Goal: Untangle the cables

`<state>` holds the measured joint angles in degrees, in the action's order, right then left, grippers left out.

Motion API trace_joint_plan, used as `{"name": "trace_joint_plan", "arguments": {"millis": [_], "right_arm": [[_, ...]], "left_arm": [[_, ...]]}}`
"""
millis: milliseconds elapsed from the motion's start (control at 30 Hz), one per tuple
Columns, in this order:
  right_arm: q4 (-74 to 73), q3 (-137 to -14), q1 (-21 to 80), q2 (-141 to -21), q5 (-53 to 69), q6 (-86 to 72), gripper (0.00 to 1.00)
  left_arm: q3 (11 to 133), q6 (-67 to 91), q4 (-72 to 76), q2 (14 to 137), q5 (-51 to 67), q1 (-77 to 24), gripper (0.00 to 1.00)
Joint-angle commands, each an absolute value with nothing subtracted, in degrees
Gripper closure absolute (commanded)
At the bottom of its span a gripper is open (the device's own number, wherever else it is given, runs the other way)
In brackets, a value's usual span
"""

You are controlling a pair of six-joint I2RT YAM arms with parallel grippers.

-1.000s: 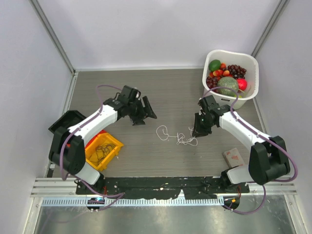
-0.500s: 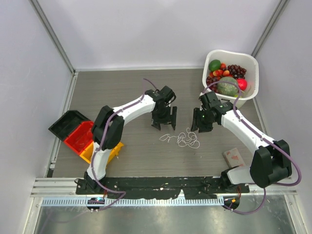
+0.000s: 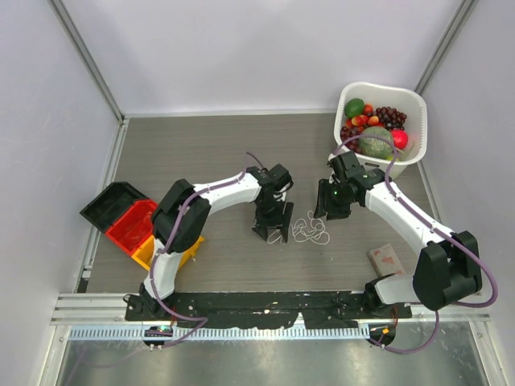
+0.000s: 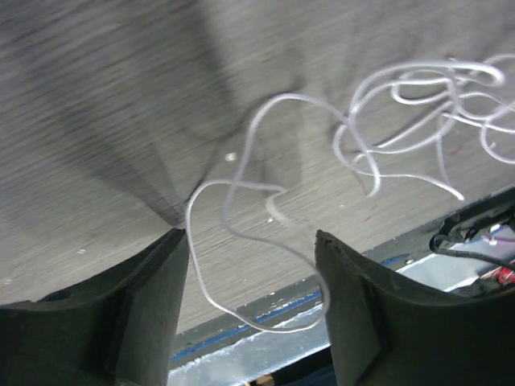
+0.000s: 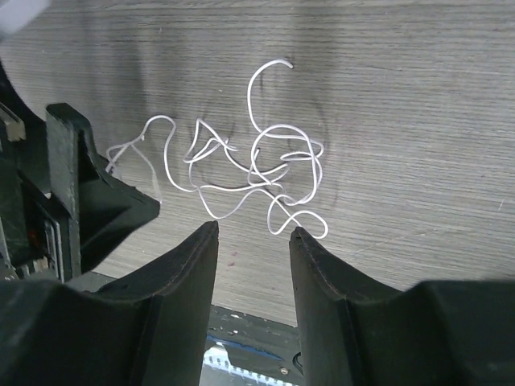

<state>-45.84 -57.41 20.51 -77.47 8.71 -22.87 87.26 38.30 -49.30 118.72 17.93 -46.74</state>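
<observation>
The left arm [image 3: 217, 189] stretches toward 3 o'clock, its wrist bent so the left pincer [image 3: 272, 229] points to 6, jaws wide apart. The right arm [image 3: 402, 217] reaches toward 10 o'clock, its right pincer [image 3: 323, 211] tipped to 7, jaws parted.

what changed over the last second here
The left gripper swung in from the left and came down, open, around an end loop of the white cable. The right gripper opened, apparently releasing the cable, which slackened into a bunch. The fruit basket and bins stayed put.
</observation>
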Motion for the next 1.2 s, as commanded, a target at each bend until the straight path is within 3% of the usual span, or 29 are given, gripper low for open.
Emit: {"name": "trace_joint_plan", "arguments": {"millis": [0,200,400,567,767,1033,1167], "right_arm": [[-44.5,-57.7,20.7,-76.5,10.1,-22.6,0.54],[-44.7,-57.3,20.6,-76.8,11.6,-22.1,0.53],[-41.6,-53.5,20.7,-80.9,16.2,-23.8,0.47],[-40.3,-53.2,20.6,-85.6,7.6,-28.7,0.46],[-39.7,-51.6,19.6,-89.2,1.0,-33.5,0.54],[-39.2,-48.3,13.8,-86.0,-4.4,-34.1,0.66],[-39.4,-48.9,12.2,-85.4,-3.0,-33.5,0.70]], "left_arm": [[88.9,37.7,-44.6,119.3,23.8,-48.2,0.44],[91.8,35.4,-49.0,115.9,14.7,-48.3,1.00],[96.8,32.3,-50.6,105.0,6.9,-48.3,1.00],[104.7,33.0,-50.6,99.4,8.6,-48.3,1.00],[115.4,28.0,-46.5,90.1,6.6,-48.3,1.00],[124.1,20.8,-33.5,77.0,-10.3,-48.3,1.00],[129.4,20.2,-33.5,77.5,-17.4,-48.3,1.00]]}}
